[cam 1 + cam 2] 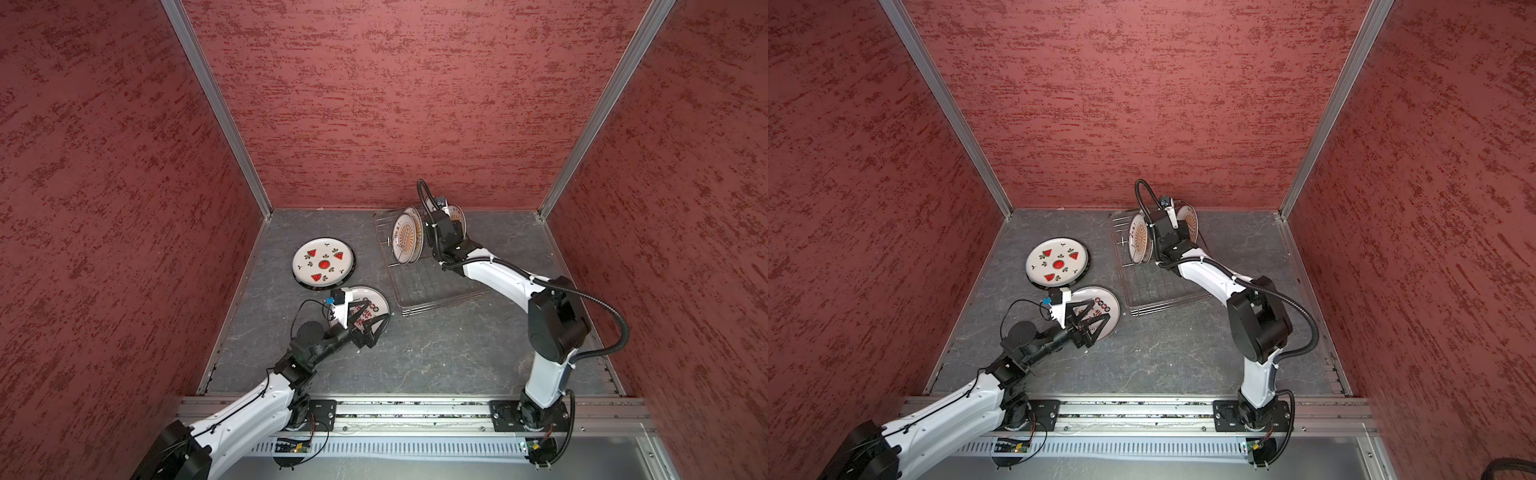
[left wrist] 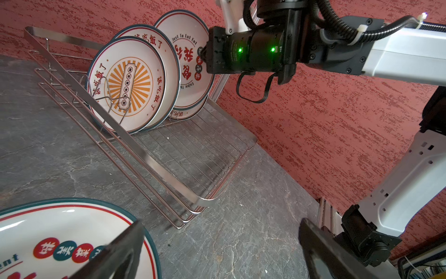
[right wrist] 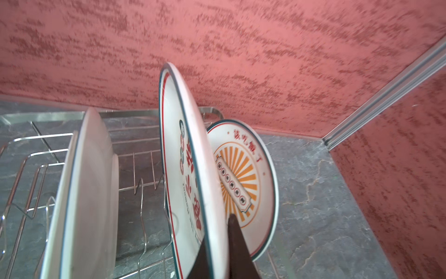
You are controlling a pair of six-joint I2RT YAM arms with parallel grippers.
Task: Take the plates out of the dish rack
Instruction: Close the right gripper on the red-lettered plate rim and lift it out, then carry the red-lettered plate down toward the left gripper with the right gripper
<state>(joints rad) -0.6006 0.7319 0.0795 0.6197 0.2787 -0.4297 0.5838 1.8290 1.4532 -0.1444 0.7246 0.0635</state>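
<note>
Grey surface [image 1: 436, 353]: my left pincer [image 1: 376, 328] gapes wide over a flat red-lettered plate [image 1: 374, 296]; watermelon plate [image 1: 323, 262] lies flat just beyond. Farther off, my right pincer [image 3: 218, 241] is clamped on the rim of an upright lettered plate [image 3: 183, 157] in the dish rack [image 2: 154, 159], 3 other plates [image 2: 130, 87] standing alongside.

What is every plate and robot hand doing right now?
Dish rack: holds upright plates at its far end only.
Sunburst plates: upright in the rack.
Red-lettered plate: upright, rim pinched.
Right gripper: shut on that plate's rim.
Watermelon plate: flat on the table.
Second lettered plate: flat on the table.
Left gripper: open, holding nothing.
</note>
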